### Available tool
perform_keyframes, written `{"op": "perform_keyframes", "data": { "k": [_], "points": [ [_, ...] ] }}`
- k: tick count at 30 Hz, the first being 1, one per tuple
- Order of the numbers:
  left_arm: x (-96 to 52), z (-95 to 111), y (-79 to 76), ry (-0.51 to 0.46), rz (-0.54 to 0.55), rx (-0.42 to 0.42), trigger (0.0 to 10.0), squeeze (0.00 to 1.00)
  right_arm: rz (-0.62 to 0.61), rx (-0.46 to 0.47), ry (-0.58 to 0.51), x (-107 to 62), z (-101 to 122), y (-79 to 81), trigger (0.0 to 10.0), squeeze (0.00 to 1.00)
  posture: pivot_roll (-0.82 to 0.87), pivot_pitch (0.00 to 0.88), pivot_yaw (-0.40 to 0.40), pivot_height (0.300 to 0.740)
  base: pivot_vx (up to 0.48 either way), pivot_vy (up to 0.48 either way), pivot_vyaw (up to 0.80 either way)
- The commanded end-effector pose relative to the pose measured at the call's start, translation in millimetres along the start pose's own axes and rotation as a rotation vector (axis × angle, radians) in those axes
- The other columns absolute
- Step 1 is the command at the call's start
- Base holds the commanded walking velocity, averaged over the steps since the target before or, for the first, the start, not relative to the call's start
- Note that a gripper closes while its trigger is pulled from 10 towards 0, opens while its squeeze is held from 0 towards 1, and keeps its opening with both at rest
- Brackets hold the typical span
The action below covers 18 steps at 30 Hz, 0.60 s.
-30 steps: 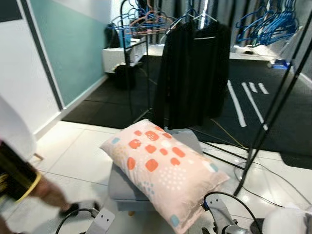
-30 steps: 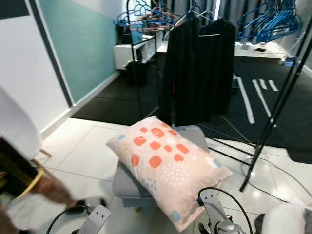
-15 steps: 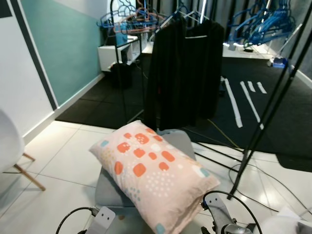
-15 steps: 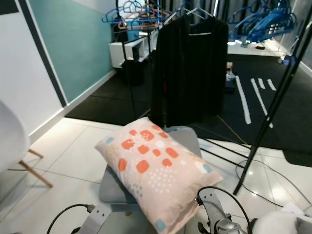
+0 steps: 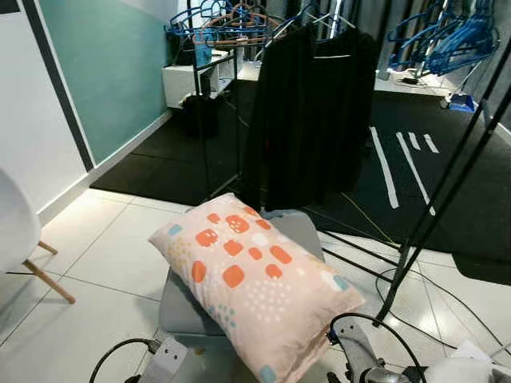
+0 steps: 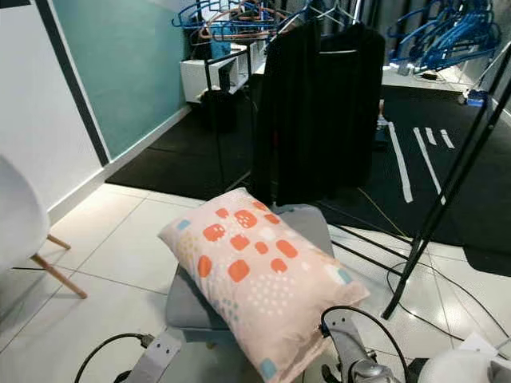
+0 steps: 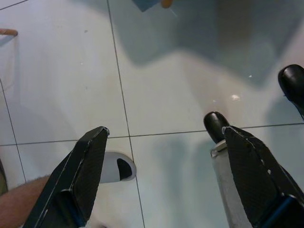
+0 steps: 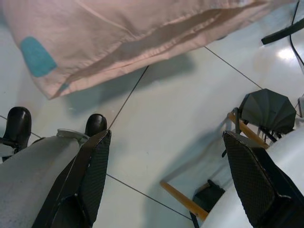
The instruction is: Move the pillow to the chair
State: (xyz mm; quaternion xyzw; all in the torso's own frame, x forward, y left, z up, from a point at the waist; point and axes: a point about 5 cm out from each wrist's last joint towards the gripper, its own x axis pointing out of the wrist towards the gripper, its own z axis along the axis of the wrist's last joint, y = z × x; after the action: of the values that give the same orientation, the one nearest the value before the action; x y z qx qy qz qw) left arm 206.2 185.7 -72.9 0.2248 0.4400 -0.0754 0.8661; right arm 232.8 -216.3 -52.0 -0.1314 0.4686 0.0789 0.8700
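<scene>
A pink pillow (image 5: pixel 255 283) with orange spots lies slantwise on a low grey stool (image 5: pixel 182 307) right in front of me. Its near corner (image 8: pixel 118 38) overhangs the tiled floor. A white chair (image 5: pixel 14 227) with wooden legs stands at the far left. A second white seat (image 8: pixel 268 190) with wooden legs is close at the lower right. My left gripper (image 7: pixel 164 183) hangs open over the bare floor tiles, holding nothing. My right gripper (image 8: pixel 171 183) is open too, below the pillow's overhanging edge and apart from it.
A clothes rack with black garments (image 5: pixel 315 120) stands behind the stool, and a slanted black rack pole (image 5: pixel 447 179) is at the right. Cables (image 5: pixel 415 279) trail on the tiles. A person's white shoe (image 7: pixel 116 168) is near my left gripper.
The camera has shifted a little. A person's leg at the lower left a second ago is gone from the eye views. The pillow stays on the stool.
</scene>
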Motion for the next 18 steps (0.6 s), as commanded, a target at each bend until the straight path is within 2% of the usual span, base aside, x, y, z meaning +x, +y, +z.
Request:
{"op": "perform_keyframes", "data": {
  "k": [1,9,14,18],
  "points": [
    [-0.6,-4.6,3.3,0.009,0.013,-0.011,10.0,0.00,0.001,0.008,0.005,0.2,-0.9,1.2,10.0,0.00,-0.17,0.000,-0.035,0.740,0.000,0.000,0.00],
    [-0.6,-4.0,2.8,0.007,0.020,-0.025,10.0,0.00,0.000,0.005,0.006,0.1,-0.7,0.5,10.0,0.00,-0.16,0.000,-0.038,0.740,0.000,0.000,0.00],
    [-0.8,-4.4,1.6,0.003,0.021,-0.071,10.0,0.00,-0.001,0.002,0.008,-0.1,-0.7,-0.5,10.0,0.00,-0.17,0.000,-0.043,0.740,0.000,0.000,0.00],
    [-0.8,-4.2,1.3,0.001,0.022,-0.078,10.0,0.00,-0.001,0.001,0.008,-0.1,-0.6,-0.8,10.0,0.00,-0.17,0.000,-0.043,0.740,0.000,0.000,0.00]
  ]
}}
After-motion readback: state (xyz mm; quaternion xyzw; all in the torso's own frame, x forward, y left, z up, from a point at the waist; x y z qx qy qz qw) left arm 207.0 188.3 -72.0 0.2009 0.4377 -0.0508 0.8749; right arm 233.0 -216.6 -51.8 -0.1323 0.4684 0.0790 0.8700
